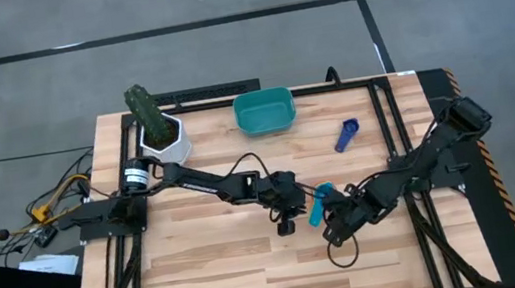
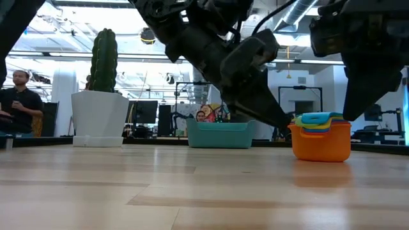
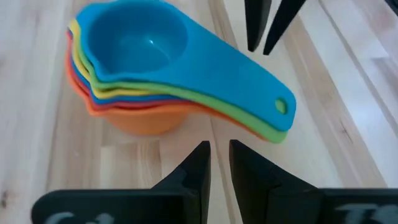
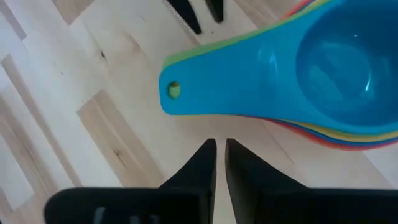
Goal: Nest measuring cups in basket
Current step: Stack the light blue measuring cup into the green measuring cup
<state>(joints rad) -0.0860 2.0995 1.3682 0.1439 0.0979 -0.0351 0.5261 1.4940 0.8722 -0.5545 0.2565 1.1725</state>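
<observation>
Right now the nested stack of measuring cups point(image 3: 134, 68) sits on the bare wood of the table point(image 1: 204, 263) near its middle, wedged between the two pincers — orange at the bottom, then red, yellow and green, with a light blue cup point(image 4: 323, 68) on top, and the handles fanned out together to one side. Just beside the stack on one flank hangs the left gripper point(image 3: 217, 155), its two dark fingers drawn close with only a narrow slit between them and nothing pinched; on the opposite flank the right gripper point(image 4: 219, 155) hangs the same way, fingers nearly pressed together and gripping nothing, its tips pointing at the blue handle from just off its edge. Each wrist view catches the other arm's fingertips past the far side of the cups. Well beyond both pincers, toward the table's far edge, stands the teal basket point(image 1: 264, 110), apart from the stack, and a single dark blue cup point(image 1: 346, 136) lies alone on the wood between the basket and the right arm. Near the basket, farther along that far edge past the left arm, a white pot with a cactus point(image 1: 159, 130) stands upright. From table height the left arm's dark links cross above the basket — leaving it in view.
</observation>
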